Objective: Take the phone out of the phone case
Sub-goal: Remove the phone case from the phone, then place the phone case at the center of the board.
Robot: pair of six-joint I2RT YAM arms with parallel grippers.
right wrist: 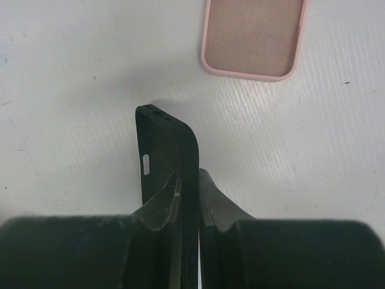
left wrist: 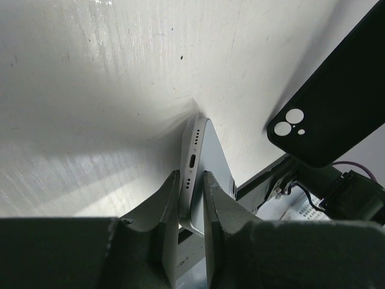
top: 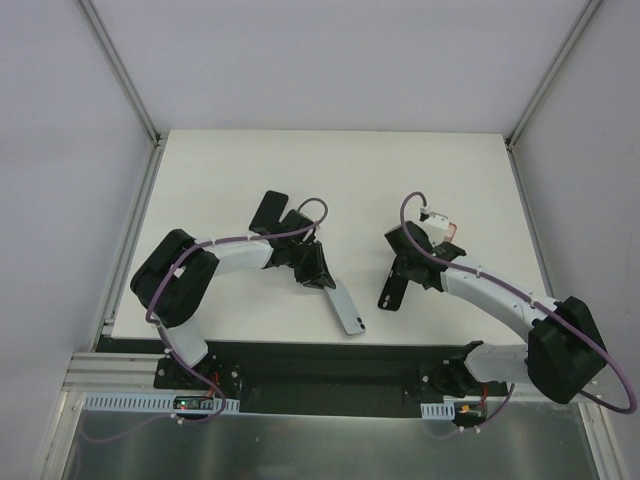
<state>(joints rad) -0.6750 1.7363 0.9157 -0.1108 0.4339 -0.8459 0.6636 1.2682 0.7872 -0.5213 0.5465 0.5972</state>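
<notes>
The left pincer (left wrist: pixel 191 176) is closed on the bare phone (left wrist: pixel 207 153), whose long axis points near-right onto the tabletop (top: pixel 330 170). The right pincer (right wrist: pixel 187 180) grips the black case (right wrist: pixel 165 138), apart on the right.

Work surface: a white bench (top: pixel 330 170), matt, lightly scuffed, filling the centre of the frame. Enclosure: a plain pale grey back wall (top: pixel 330 60) across the top, with side panels at left and right. Two metal frame posts, upper left (top: pixel 121 70) and upper right (top: pixel 555 70), slant inward to the bench's far corners. A black strip (top: pixel 330 360) runs along the near edge. Brushed metal sheet (top: pixel 330 445) spans the bottom. Lighting is even and diffuse, shadows soft.
</notes>
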